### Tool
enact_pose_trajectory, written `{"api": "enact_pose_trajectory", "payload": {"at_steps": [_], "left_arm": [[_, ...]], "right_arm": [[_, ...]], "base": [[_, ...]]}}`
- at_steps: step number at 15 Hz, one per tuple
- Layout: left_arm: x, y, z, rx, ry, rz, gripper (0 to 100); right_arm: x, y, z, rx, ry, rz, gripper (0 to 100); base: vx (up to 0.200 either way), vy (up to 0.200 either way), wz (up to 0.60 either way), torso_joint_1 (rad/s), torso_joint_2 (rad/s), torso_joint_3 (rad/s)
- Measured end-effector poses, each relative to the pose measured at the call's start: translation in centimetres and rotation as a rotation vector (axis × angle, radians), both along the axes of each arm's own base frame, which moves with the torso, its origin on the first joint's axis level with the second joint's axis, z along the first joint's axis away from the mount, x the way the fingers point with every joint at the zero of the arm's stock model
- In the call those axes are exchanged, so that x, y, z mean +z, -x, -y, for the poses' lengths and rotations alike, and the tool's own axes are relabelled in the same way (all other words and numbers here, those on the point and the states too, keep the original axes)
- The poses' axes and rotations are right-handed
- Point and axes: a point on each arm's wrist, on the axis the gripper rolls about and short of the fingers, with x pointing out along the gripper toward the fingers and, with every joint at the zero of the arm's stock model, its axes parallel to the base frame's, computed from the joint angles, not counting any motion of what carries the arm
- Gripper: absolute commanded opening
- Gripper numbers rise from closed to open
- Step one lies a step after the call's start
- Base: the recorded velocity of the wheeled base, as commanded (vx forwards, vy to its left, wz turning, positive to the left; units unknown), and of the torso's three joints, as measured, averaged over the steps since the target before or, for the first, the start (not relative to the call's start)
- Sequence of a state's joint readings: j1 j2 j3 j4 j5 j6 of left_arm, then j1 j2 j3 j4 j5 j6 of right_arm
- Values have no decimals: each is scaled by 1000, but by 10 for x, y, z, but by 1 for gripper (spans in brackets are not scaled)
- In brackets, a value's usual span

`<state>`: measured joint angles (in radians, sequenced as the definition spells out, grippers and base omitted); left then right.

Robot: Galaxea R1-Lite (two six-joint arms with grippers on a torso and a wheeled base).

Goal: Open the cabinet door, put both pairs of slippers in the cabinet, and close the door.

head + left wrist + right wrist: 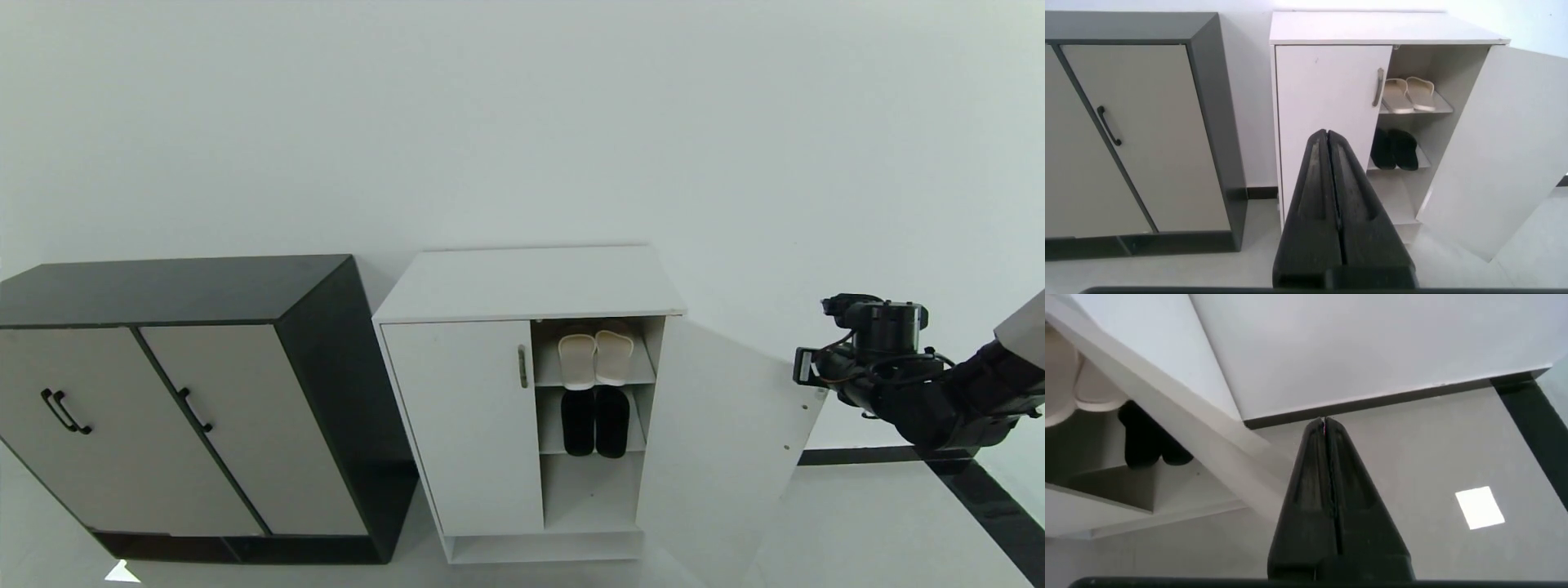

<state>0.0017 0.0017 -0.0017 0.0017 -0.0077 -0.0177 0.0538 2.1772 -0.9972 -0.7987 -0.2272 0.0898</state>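
My right claw point(1325, 425) is clenched, both fingers pressed flat together and holding nothing. I take that as deliberate, since a shut claw makes a blunt pusher. It sits just beside the free edge of the open door point(727, 425), on its outer face (I can't tell whether it touches the panel). My left claw point(1328, 135) is clenched on nothing too, held back in front of the white cabinet point(531, 282) and out of the door's swing.

Inside, the white slippers point(596, 357) lie side by side on the top shelf. The black slippers point(595, 421) are on the shelf just below, toes tucked in deep enough that the door should clear them. The left door point(465, 425) is shut. The black cabinet point(163, 290) stands alongside, not part of this job. So loading looks done, and what's left is swinging that door closed
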Motion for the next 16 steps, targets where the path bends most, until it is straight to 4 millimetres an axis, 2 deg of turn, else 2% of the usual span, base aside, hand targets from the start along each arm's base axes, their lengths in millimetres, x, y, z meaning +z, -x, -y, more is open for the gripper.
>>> {"api": "enact_pose_trajectory", "payload": {"at_steps": [4, 7, 13, 16], "left_arm": [[0, 0, 0, 0, 0, 0, 0], [0, 0, 0, 0, 0, 0, 0], [0, 0, 0, -1, 0, 0, 0], [0, 0, 0, 0, 0, 0, 0]], "right_arm": [[-13, -4, 4, -9, 4, -29, 0], [-18, 1, -10, 26, 6, -49, 0], [-9, 44, -74, 205, 5, -88, 0], [-1, 76, -119, 325, -42, -88, 0]], "base": [[0, 0, 0, 0, 0, 0], [0, 0, 0, 0, 0, 0], [0, 0, 0, 0, 0, 0], [0, 0, 0, 0, 0, 0]]}}
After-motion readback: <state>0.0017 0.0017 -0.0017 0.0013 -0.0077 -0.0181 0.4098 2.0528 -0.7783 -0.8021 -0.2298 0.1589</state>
